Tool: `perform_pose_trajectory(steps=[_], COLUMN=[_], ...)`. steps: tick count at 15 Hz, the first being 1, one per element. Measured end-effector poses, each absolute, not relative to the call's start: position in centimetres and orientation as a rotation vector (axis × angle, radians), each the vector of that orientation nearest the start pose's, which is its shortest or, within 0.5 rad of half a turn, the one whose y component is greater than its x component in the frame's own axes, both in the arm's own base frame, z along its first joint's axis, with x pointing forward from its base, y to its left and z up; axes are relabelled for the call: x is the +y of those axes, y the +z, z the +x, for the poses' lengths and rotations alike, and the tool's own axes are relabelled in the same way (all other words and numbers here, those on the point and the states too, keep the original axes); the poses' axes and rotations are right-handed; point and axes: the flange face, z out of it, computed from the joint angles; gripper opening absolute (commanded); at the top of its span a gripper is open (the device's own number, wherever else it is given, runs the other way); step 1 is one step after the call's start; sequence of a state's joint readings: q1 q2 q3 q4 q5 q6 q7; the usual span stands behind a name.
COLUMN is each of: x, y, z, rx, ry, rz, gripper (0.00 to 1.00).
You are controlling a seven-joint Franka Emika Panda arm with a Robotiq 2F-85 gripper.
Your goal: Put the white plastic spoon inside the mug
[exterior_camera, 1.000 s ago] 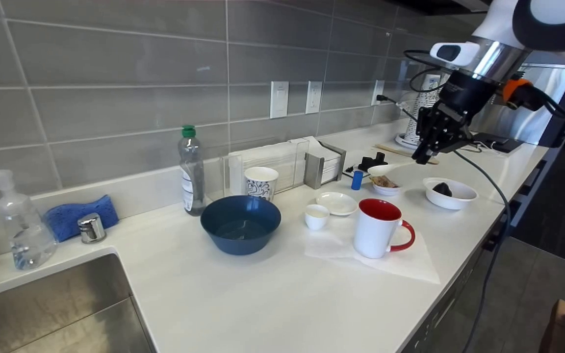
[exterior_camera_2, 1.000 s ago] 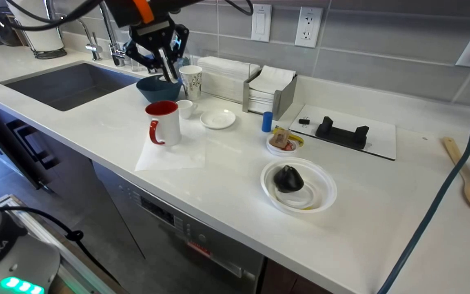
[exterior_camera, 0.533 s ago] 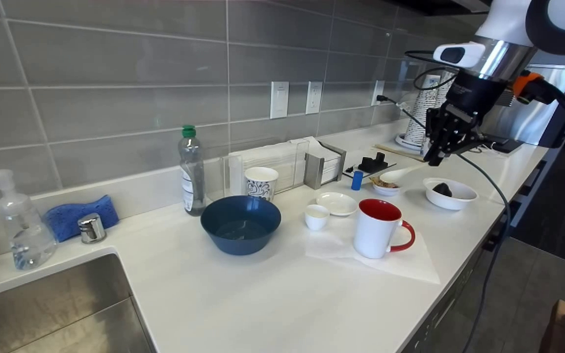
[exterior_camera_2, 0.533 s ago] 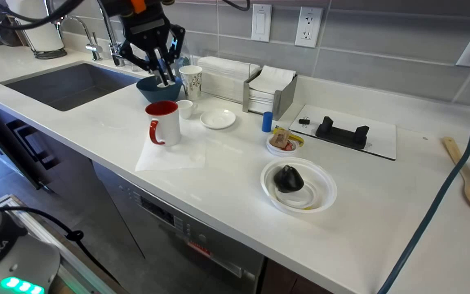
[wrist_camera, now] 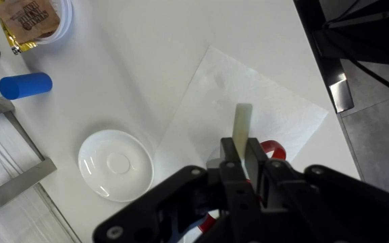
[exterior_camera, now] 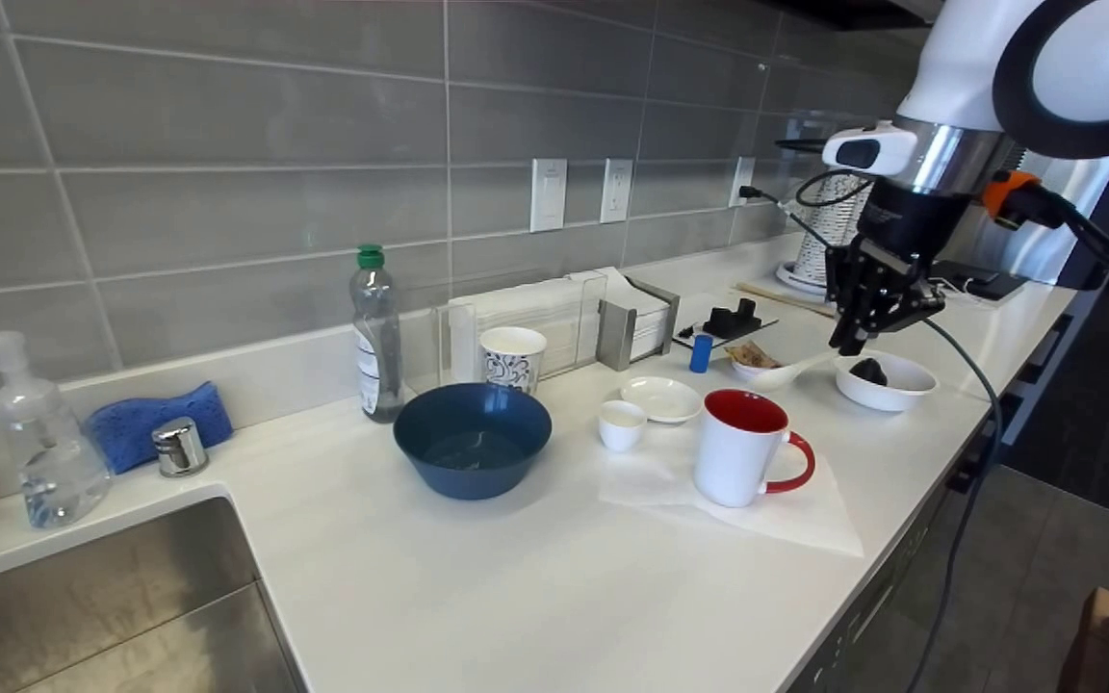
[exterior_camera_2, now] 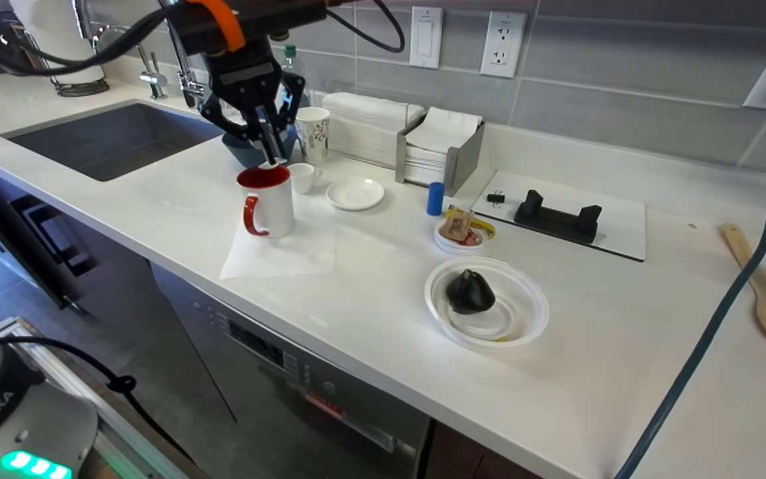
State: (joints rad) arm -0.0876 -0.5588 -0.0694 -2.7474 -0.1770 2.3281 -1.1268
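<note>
The desk (exterior_camera: 516, 597) is offering open room between sink (exterior_camera: 131, 563) and front edge. The tool (wrist_camera: 241, 143) is hovering; a paper sheet (exterior_camera_2: 283, 258) is bearing the upright mug (exterior_camera: 735, 467) near that edge. Clamped in the tool, the white spoon (exterior_camera: 784, 375) is hanging near the mug's rim.

Brown packet (wrist_camera: 27, 19) near the blue cylinder (wrist_camera: 25, 85): "SUGAR IN THE RAW"
Robot base (exterior_camera_2: 44, 419), well apart from the blue cylinder: "EMIKA"
</note>
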Motion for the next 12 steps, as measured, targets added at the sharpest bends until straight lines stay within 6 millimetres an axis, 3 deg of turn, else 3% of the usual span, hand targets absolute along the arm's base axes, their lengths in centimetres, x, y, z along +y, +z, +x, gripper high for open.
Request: perform_pose_trajectory(steps=[7, 8, 9, 10, 12], x=[-3.9, -3.7, -3.4, -3.3, -2.8], y=[36.6, 36.4, 36.3, 36.1, 36.0], z=[37.3, 37.4, 37.4, 37.5, 37.5], rx=[-1.723, -1.725, -1.727, -1.73, -1.743], ry=[-0.044, -0.045, -0.04, -0.036, -0.033], rz=[-2.79, -2.788, -2.784, -2.779, -2.769], gripper=[0.03, 0.13, 0.38, 0.38, 0.5])
